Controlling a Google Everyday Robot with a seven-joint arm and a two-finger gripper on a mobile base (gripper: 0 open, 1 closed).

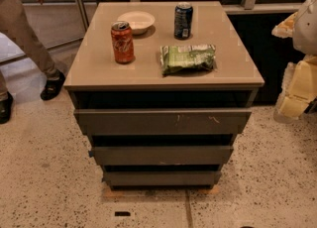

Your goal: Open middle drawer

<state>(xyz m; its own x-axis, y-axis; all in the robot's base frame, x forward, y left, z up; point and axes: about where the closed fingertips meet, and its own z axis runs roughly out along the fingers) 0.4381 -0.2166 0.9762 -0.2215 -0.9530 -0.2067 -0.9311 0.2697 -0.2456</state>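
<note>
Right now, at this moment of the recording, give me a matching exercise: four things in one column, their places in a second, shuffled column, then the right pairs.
Things:
1. red can
2. white bowl
3. green bag
4. middle drawer

Places:
A. below the scratched front, blue tab at its left end
B. back of the cabinet top, left of the dark can
C. front left of the cabinet top, upright
D. front right of the cabinet top, lying flat

Pairs: 1-C, 2-B, 3-D, 4-A.

The gripper is at the right edge of the view, beside the cabinet top and not touching it.
</note>
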